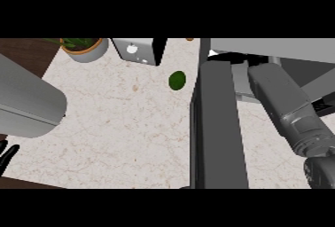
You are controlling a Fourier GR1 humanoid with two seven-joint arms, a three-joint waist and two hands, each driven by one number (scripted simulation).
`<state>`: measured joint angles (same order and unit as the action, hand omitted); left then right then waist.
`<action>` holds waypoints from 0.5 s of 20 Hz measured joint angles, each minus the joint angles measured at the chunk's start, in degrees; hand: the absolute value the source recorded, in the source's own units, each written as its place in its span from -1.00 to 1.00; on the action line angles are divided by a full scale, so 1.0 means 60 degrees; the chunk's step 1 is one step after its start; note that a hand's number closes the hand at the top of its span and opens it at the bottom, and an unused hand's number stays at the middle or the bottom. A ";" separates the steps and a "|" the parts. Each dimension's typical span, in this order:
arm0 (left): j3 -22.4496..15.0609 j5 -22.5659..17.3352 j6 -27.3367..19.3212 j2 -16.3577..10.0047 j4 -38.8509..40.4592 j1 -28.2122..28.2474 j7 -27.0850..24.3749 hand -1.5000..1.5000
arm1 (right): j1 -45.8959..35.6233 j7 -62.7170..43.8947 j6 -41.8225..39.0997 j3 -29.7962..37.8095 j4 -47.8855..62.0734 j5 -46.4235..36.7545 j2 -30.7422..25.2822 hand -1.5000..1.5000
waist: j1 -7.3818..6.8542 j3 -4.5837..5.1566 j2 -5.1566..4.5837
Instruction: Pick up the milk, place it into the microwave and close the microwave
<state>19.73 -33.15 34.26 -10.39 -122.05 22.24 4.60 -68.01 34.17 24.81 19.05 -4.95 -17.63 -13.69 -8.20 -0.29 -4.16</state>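
Fingers of the left hand (6, 156) rest at the lower left edge, black, straight and holding nothing. On the pale tabletop (118, 128), a potted plant (83, 47) sits at the back and a green fruit (177, 80) lies nearer the middle. Next, the microwave door (219, 128) stands wide open, a dark slab. Right of it, the right forearm (288, 111) reaches into the microwave (274, 46). The right hand (230, 59) is a dark shape inside, and I cannot tell its grasp. A white sliver beside it is probably the milk (212, 53). Left too near the opening, the milk could be tipped by the arm pulling out or by the closing door.
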 measured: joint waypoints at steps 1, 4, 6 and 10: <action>-0.0037 0.0071 0.0004 0.0039 -0.0050 0.0038 0.0002 -1.00 | 0.0037 0.0035 -0.0083 0.0011 -0.0003 0.0008 -0.0030 -1.00 | 0.0025 -0.0002 0.0020; -0.0240 0.0395 0.0021 0.0215 -0.0027 -0.0006 -0.0053 -1.00 | 0.0306 0.0351 -0.0433 0.0120 -0.0068 0.0120 -0.0102 -1.00 | 0.0218 0.0005 0.0129; -0.0412 0.0566 0.0127 0.0348 0.0058 -0.0050 -0.0162 -1.00 | 0.0473 0.0502 -0.0700 0.0186 -0.0078 0.0191 -0.0145 -1.00 | 0.0320 0.0010 0.0185; -0.0914 0.0878 0.0616 0.0595 0.0305 0.0033 -0.0411 -1.00 | 0.0759 0.0796 -0.1764 0.0387 -0.0104 0.0430 -0.0324 -1.00 | 0.0512 0.0016 0.0292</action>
<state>14.25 -27.88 37.96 -6.81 -120.22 22.43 2.13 -63.45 38.95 14.23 21.37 -5.58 -15.04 -15.63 -5.13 -0.19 -2.41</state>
